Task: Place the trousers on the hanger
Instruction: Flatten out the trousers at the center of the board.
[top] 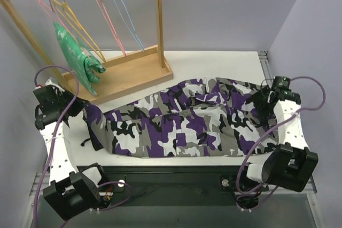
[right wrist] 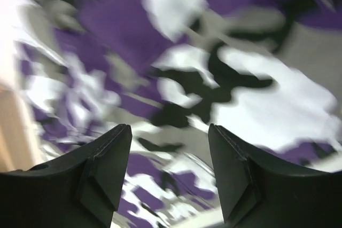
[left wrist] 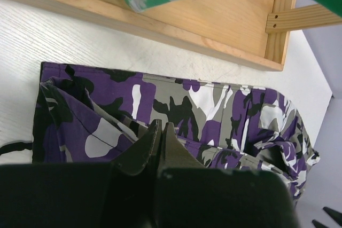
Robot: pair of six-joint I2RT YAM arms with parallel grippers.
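Camouflage trousers (top: 181, 126) flat mid-frame, yellow wire hanger (top: 84, 31) on rack (top: 158, 20) upper left, left gripper (left wrist: 161, 132) pinched closed, right gripper (right wrist: 168, 129) spread wide

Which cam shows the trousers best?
Top external: the trousers lie spread across the table, almost all visible. Left wrist shows them obliquely, partly hidden behind the shut left gripper. Right wrist gives only a blurred close-up of cloth past the open right gripper.

place: robot lab booth | signs: plain lilac walls (top: 224, 9), white table (top: 214, 65), wooden rack (top: 133, 73)
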